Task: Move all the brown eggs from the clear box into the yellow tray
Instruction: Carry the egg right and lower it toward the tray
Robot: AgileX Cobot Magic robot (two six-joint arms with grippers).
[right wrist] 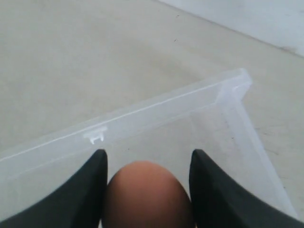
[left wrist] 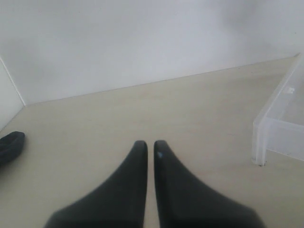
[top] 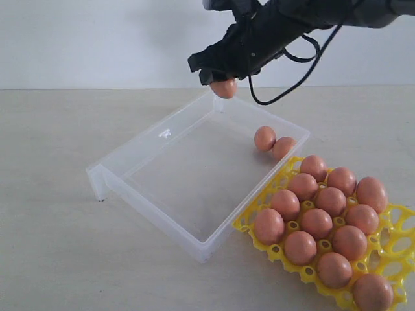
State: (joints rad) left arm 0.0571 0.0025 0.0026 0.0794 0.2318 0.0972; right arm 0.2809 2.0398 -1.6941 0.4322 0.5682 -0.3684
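Note:
My right gripper point(top: 219, 79) hangs above the far rim of the clear box point(top: 130, 155), shut on a brown egg point(top: 224, 87). In the right wrist view that egg point(right wrist: 148, 197) sits between the two black fingers point(right wrist: 90, 190), over the box wall point(right wrist: 142, 114). Two more brown eggs point(top: 264, 138) point(top: 283, 148) lie in the box's right corner. The yellow tray point(top: 392, 249) at the front right holds several brown eggs point(top: 316, 222). My left gripper point(left wrist: 149, 145) is shut on nothing, high over the table; it is out of the exterior view.
A corner of the clear box point(left wrist: 280, 128) shows at the edge of the left wrist view. A dark object point(left wrist: 10, 146) lies on the table at that view's other side. A white wall stands behind the beige table point(top: 52, 227).

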